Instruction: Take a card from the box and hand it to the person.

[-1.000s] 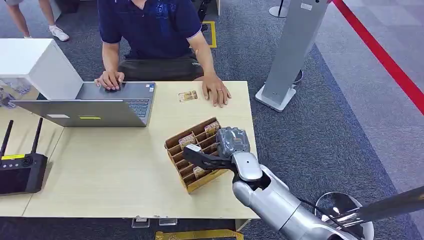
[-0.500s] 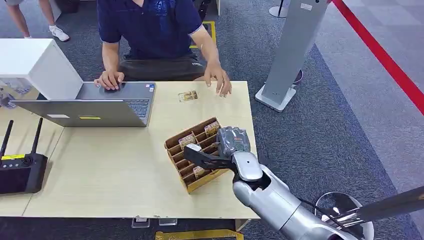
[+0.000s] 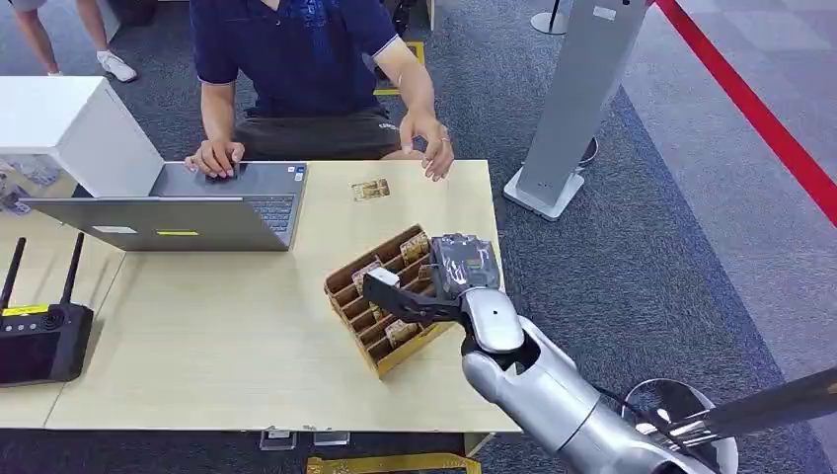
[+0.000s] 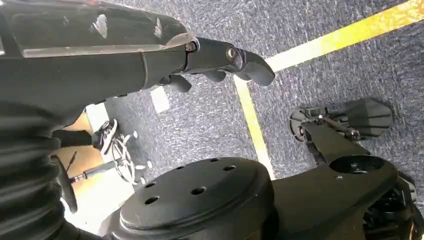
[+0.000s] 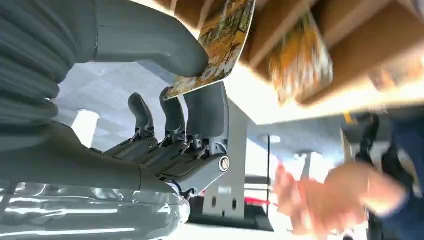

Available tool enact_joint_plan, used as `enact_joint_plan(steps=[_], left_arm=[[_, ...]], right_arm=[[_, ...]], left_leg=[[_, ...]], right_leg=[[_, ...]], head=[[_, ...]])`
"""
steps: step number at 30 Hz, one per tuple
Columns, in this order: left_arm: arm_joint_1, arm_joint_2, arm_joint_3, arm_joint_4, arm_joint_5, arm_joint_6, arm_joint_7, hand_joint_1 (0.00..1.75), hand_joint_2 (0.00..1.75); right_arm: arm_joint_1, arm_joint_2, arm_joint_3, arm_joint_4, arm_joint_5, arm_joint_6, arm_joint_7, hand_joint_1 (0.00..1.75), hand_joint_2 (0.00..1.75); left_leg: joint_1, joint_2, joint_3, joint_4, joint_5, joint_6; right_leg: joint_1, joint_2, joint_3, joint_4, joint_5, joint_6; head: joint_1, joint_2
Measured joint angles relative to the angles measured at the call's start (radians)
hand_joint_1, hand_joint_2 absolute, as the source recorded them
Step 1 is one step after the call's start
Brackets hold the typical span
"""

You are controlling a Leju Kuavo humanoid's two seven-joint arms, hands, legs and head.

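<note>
On the counter [image 3: 217, 336], a laptop [image 3: 188, 212] sits at the far left under a person's hand [image 3: 215, 158]. A loose card [image 3: 370, 190] lies to its right. The box [image 3: 380, 301] sits near the right edge. Over it the right robot hand [image 3: 419, 296] pinches a card [image 5: 222, 45] between thumb and fingers [image 5: 205, 112]. The person's other hand [image 3: 426, 143] hovers at the far edge. The left robot hand [image 4: 220, 57] hangs over the floor, fingers curled, holding nothing.
</note>
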Motion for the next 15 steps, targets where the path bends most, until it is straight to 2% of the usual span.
enact_joint_plan(steps=[8, 15], left_arm=[[0.0, 0.0, 0.0, 0.0, 0.0, 0.008, 0.0, 0.0, 1.75], [0.0, 0.0, 0.0, 0.0, 0.0, 0.008, 0.0, 0.0, 1.75]], right_arm=[[-0.095, -0.01, -0.025, -0.081, -0.135, -0.029, -0.001, 1.29, 1.75], [-0.145, -0.005, -0.023, -0.058, -0.205, -0.073, -0.028, 1.29, 1.75]], left_leg=[[0.0, 0.0, 0.0, 0.0, 0.0, 0.0], [0.0, 0.0, 0.0, 0.0, 0.0, 0.0]], right_leg=[[0.0, 0.0, 0.0, 0.0, 0.0, 0.0], [0.0, 0.0, 0.0, 0.0, 0.0, 0.0]], head=[[0.0, 0.0], [0.0, 0.0]])
